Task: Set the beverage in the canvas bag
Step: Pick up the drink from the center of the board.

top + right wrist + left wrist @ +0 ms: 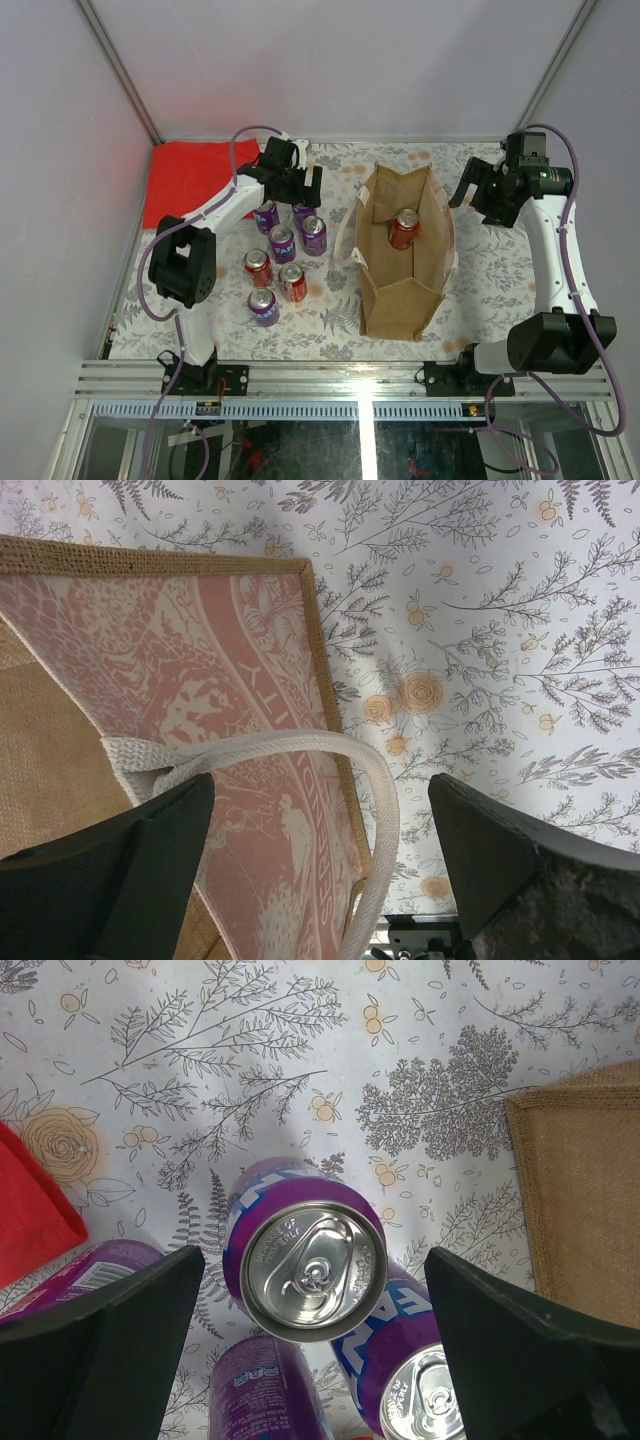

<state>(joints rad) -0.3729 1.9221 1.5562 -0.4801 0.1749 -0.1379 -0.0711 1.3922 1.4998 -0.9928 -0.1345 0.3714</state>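
The tan canvas bag (405,250) stands open mid-table with a red can (404,228) inside it. Several purple and red cans (283,242) stand to its left. My left gripper (297,187) is open, above the far purple cans. In the left wrist view a purple can (305,1245) stands upright midway between the fingers (110,1340), with more purple cans (420,1360) beside it. My right gripper (478,190) is open and empty at the bag's right side. The right wrist view shows the bag's pink printed side (200,710) and a cream strap handle (330,750).
A flat red cloth (190,178) lies at the table's back left, its corner showing in the left wrist view (30,1210). Grey enclosure walls close in the table at the back and sides. The flowered table cover (490,260) shows right of the bag.
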